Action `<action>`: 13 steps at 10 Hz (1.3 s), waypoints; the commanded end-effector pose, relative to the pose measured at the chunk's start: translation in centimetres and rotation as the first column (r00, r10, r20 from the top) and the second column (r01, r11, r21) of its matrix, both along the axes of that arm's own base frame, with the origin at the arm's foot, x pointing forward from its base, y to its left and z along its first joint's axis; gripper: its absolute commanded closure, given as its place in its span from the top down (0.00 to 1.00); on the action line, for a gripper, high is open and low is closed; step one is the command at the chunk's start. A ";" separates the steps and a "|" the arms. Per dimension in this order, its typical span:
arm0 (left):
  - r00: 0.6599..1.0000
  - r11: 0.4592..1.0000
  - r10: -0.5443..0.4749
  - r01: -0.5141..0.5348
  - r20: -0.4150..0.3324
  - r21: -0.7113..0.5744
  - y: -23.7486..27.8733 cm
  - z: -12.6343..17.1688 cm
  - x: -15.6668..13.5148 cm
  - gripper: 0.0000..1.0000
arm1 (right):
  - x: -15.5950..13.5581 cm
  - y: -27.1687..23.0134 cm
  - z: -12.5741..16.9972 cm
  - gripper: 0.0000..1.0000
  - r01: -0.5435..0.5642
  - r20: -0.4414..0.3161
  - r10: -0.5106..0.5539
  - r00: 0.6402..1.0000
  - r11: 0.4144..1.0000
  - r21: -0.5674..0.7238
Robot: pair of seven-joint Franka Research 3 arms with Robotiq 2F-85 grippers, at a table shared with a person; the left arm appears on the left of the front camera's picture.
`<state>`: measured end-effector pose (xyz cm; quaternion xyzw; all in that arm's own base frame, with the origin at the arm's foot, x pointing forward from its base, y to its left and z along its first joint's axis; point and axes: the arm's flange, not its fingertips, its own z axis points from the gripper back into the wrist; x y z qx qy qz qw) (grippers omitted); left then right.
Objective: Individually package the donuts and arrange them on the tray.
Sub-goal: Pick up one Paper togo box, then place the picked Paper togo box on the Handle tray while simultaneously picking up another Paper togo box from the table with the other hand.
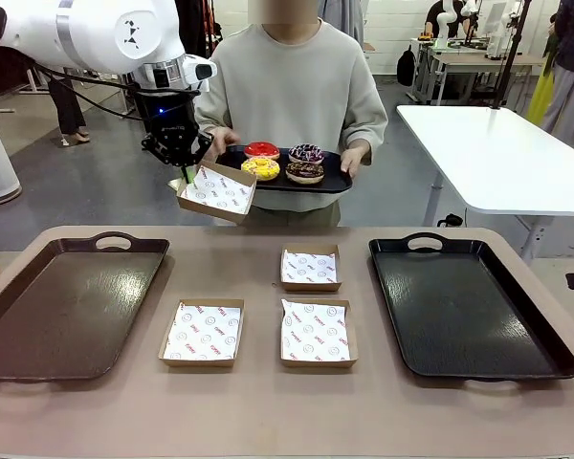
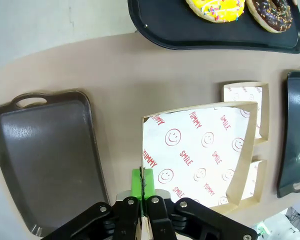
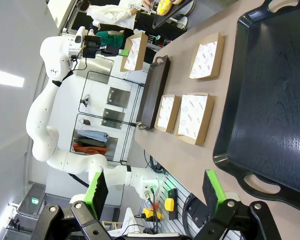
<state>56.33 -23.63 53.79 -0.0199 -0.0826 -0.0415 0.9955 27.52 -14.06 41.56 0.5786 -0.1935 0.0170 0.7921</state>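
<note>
Nearest, the right gripper (image 3: pixel 155 192) is standing wide apart and empty, facing the black tray (image 3: pixel 270 100). Farther, the left gripper (image 1: pixel 185 170) is pinching the rim of a paper-lined cardboard box (image 1: pixel 217 189) held up in the air. Beyond it, on the person's serving tray (image 1: pixel 335 184), the donuts (image 1: pixel 260 169) are lying. They are probably soft, with fragile glaze, so gripping the plain sides is safer.

The raised shallow brown cardboard box (image 1: pixel 217 190) is matt, lined with printed white paper. The red ring donut (image 1: pixel 261 150) has a glossy glaze. The black plastic right tray (image 1: pixel 469 306) shines smooth; the brown left tray (image 1: pixel 67 306) looks duller.
</note>
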 end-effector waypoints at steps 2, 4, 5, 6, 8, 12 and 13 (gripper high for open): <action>1.000 1.000 -0.012 0.012 -0.003 0.002 0.2 -0.2 -0.1 0.00 | 0.0 0.0 0.1 1.00 -0.005 0.009 0.004 1.000 1.000 0.010; 1.000 1.000 -0.012 0.012 -0.003 0.002 0.2 -0.2 -0.1 0.00 | 0.0 0.0 0.1 1.00 -0.005 0.009 0.004 1.000 1.000 0.010; 1.000 1.000 -0.012 0.012 -0.003 0.002 0.2 -0.2 -0.1 0.00 | 0.0 0.0 0.1 1.00 -0.005 0.009 0.004 1.000 1.000 0.010; 1.000 1.000 -0.012 0.012 -0.003 0.002 0.2 -0.2 -0.1 0.00 | 0.0 0.0 0.1 1.00 -0.005 0.009 0.004 1.000 1.000 0.010; 1.000 1.000 -0.012 0.012 -0.003 0.002 0.2 -0.2 -0.1 0.00 | 0.0 0.0 0.1 1.00 -0.005 0.009 0.004 1.000 1.000 0.010; 1.000 1.000 -0.012 0.012 -0.003 0.002 0.2 -0.2 -0.1 0.00 | 0.0 0.0 0.1 1.00 -0.005 0.009 0.004 1.000 1.000 0.010; 1.000 1.000 -0.012 0.012 -0.003 0.002 0.2 -0.2 -0.1 0.00 | 0.0 0.0 0.1 1.00 -0.005 0.009 0.004 1.000 1.000 0.010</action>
